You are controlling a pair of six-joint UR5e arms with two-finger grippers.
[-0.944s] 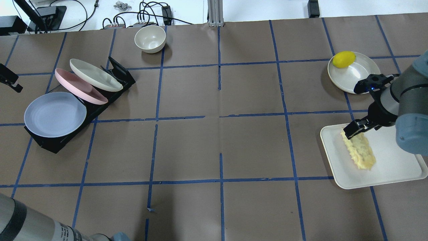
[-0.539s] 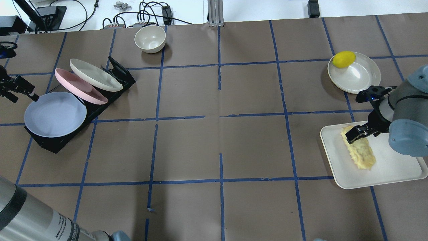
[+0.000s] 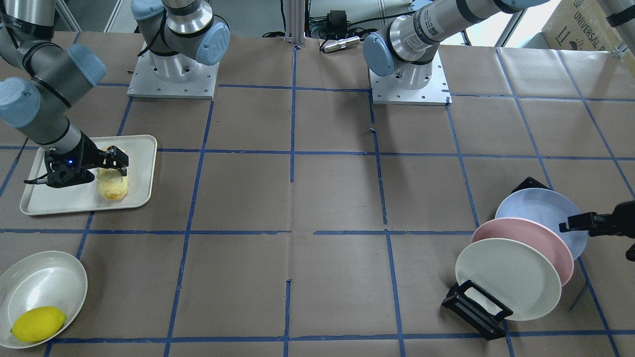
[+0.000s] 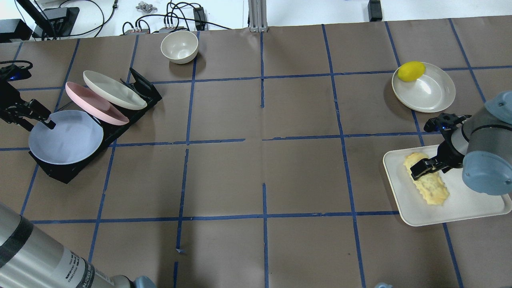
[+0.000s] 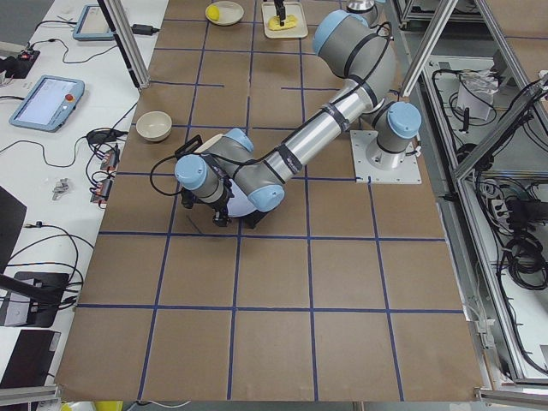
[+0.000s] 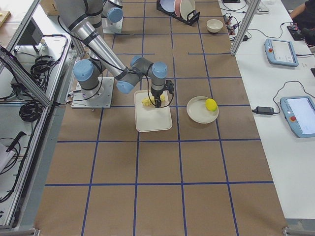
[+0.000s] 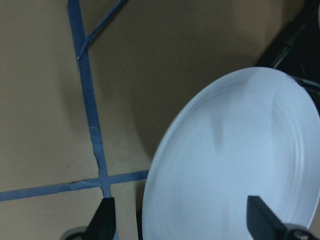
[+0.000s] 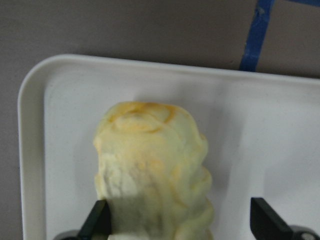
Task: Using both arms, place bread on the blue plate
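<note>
Bread [image 8: 150, 165] on white tray [image 8: 280, 125], between wide-open right fingers [image 8: 97, 220], ungripped | blue plate [image 7: 235, 160] in black rack [image 4: 147, 91], rim between spread, empty left fingers [image 7: 105, 217]

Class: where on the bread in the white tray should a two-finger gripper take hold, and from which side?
Grip the bread across its narrow width near mid-length, coming straight down. It lies flat and long on the white tray, so its long sides give opposed contact faces; the right gripper, open, straddles it.
</note>
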